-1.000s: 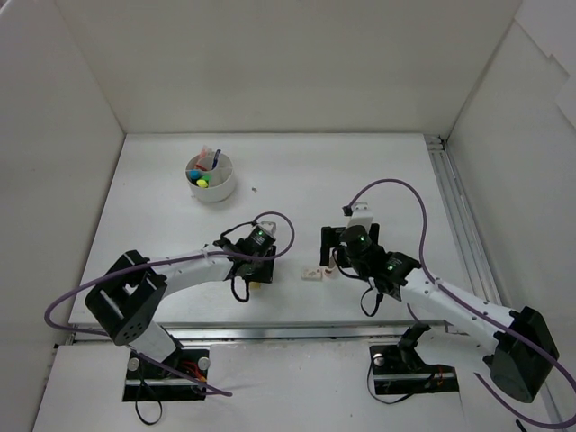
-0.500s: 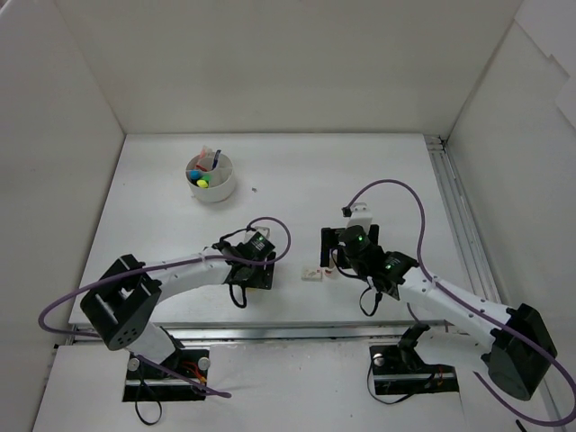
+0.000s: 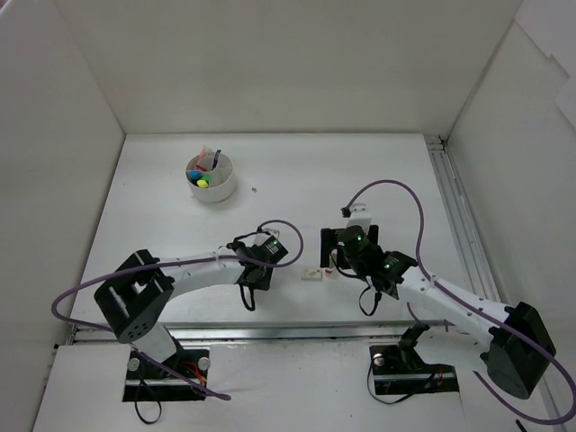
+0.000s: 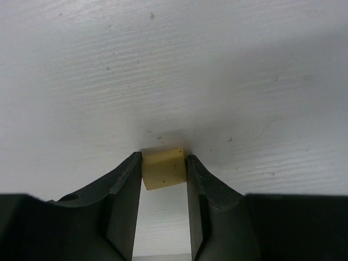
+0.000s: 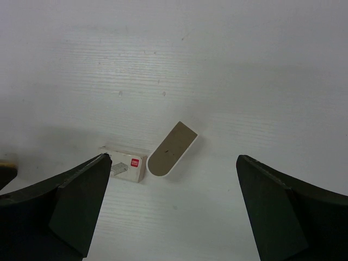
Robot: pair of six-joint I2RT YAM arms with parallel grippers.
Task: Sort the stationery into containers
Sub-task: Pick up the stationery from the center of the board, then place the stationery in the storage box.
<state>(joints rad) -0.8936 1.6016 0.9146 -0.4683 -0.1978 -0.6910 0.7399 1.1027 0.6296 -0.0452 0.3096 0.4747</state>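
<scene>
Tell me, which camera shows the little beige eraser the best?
The left wrist view. There the small beige block eraser sits in the middle of the picture, pinched between the fingers of the left gripper. In the top external view that gripper covers it, so you cannot see it. The right wrist view does not clearly show it.
</scene>
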